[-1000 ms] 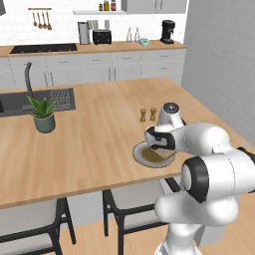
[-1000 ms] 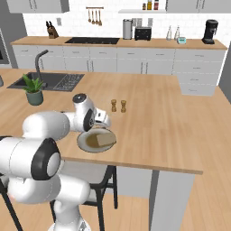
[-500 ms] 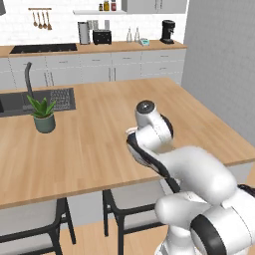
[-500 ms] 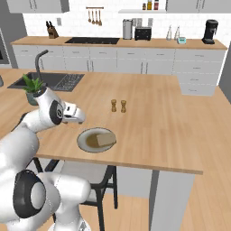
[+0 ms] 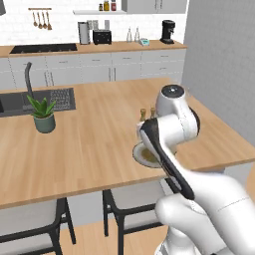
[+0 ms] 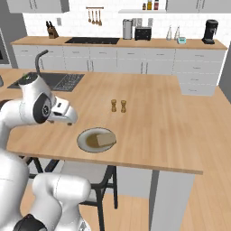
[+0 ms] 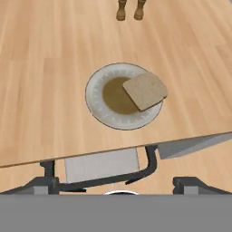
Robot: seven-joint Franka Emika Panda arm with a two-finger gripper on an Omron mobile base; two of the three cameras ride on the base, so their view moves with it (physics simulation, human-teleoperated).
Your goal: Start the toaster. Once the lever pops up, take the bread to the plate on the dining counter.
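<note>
The bread (image 7: 145, 91) lies flat on the plate (image 7: 97, 97), overlapping its right rim. The plate (image 6: 85, 137) sits near the front edge of the dining counter (image 6: 158, 117), with the bread (image 6: 104, 139) on its right half. My gripper (image 7: 117, 185) hangs above that front edge, drawn back from the plate, open and wide with nothing between its fingertips. In the right base view my hand (image 6: 62, 113) floats to the left of the plate. My arm covers most of the plate (image 5: 141, 155) in the left base view. The toaster (image 6: 143, 33) stands on the far back counter.
Two small shakers (image 6: 118, 105) stand just beyond the plate. A potted plant (image 5: 44, 114) sits by the sink (image 5: 30, 102). A black coffee machine (image 6: 210, 30) is at the back right. Stools (image 7: 102, 165) are tucked under the counter edge.
My hand has lifted off the plate and drawn back towards the counter's near edge. The bread stays lying on the plate. The jaws have stayed wide.
</note>
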